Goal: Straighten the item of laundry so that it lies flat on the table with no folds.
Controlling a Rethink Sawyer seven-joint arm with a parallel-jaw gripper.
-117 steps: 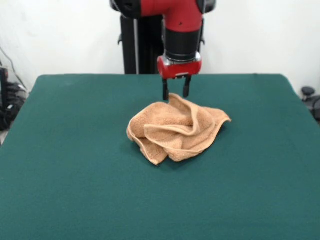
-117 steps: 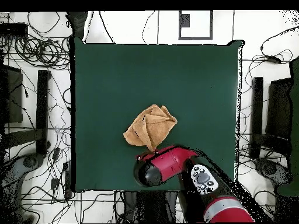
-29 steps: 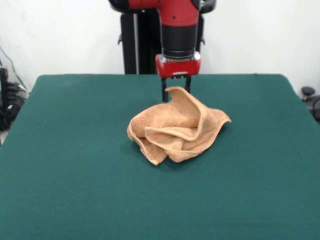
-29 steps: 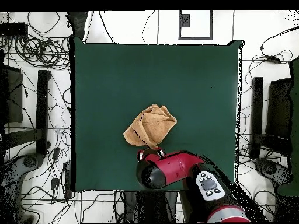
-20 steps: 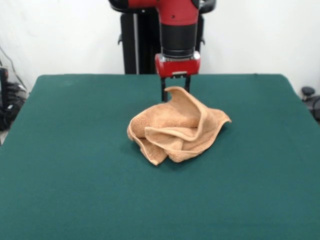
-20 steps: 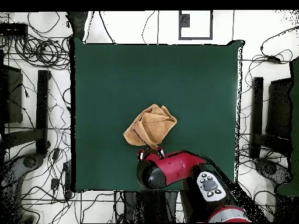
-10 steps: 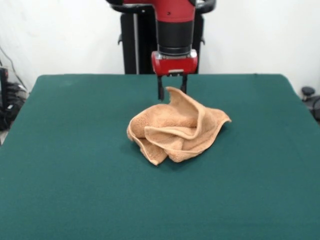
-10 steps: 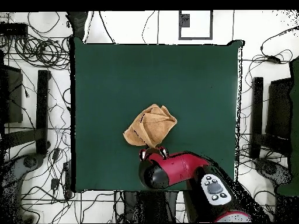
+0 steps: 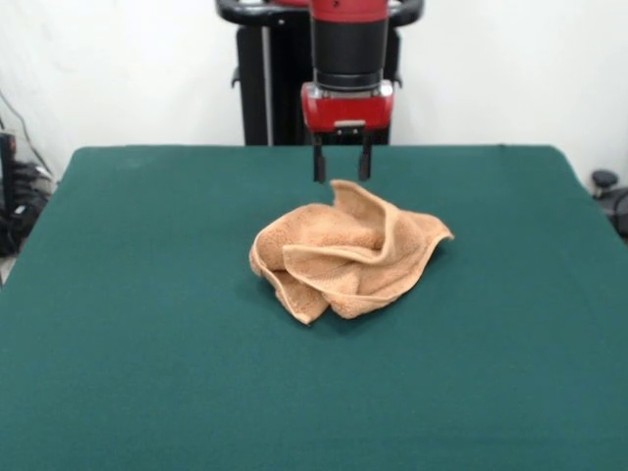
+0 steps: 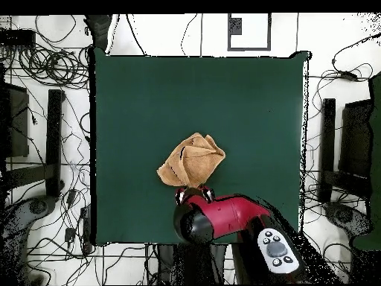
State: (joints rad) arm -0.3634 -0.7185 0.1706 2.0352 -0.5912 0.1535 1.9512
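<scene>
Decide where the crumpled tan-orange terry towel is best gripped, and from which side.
Grip the raised hemmed flap at the far edge of the crumpled tan-orange terry towel, coming straight down from above. It stands clear of the heap, so the open hand, hovering just over it, could probably close on one layer and pull it outward across the dark green felt table.

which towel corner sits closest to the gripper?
The upturned corner at the towel's far edge, just under the open gripper; the others lie lower.
</scene>
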